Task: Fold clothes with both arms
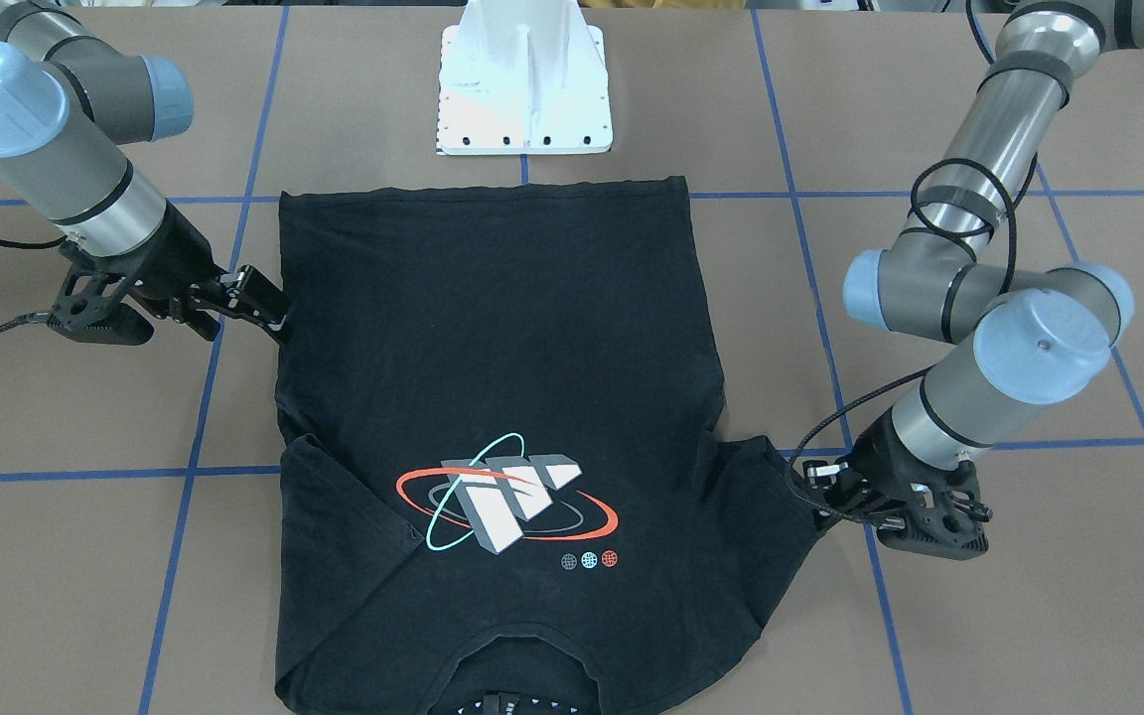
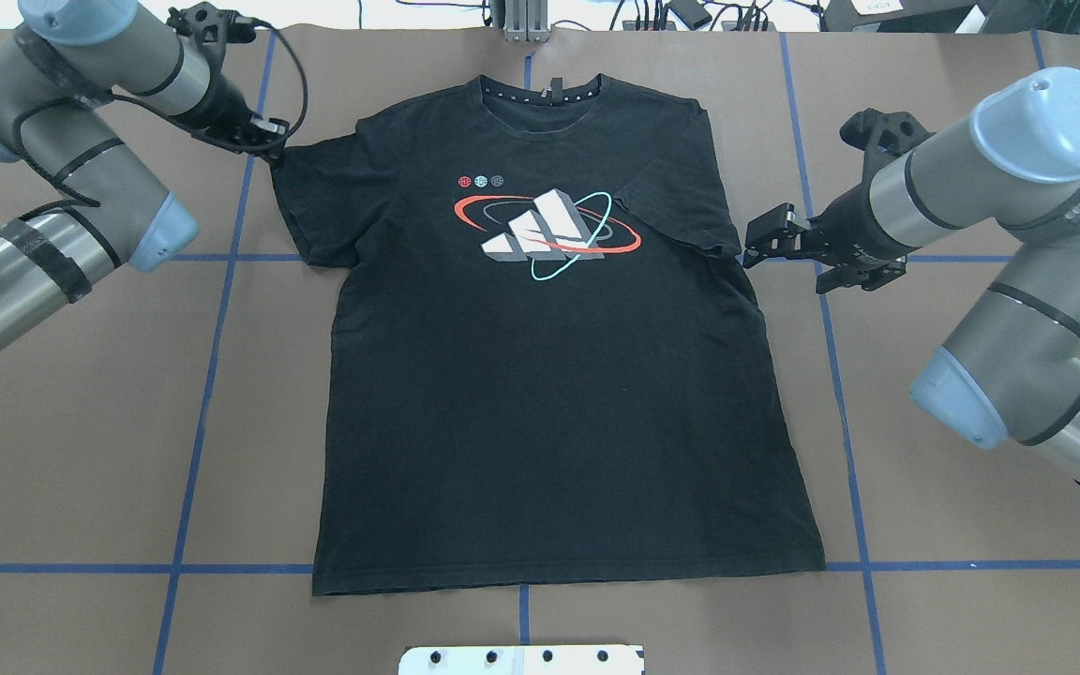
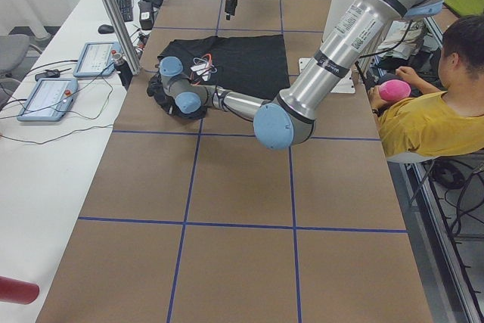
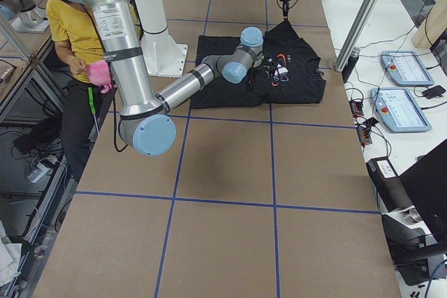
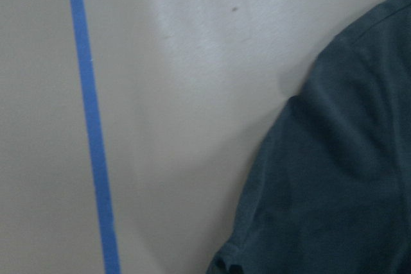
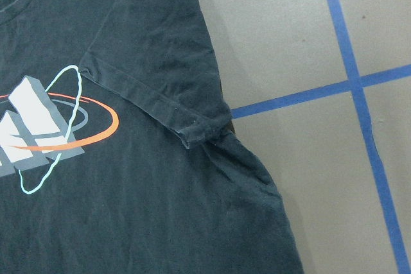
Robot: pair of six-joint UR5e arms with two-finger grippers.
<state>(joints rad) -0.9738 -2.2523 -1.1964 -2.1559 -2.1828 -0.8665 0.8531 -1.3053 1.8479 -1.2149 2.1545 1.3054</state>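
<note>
Left black two-finger gripper (image 2: 270,148) at sleeve tip of black printed cotton T-shirt (image 2: 540,394), jaws closed. Right gripper (image 2: 752,248) spread, beside folded-in sleeve.

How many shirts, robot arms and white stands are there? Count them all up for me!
Shirt: 1
Robot arms: 2, the left arm and the right arm
White stand: 1
Total: 4
</note>
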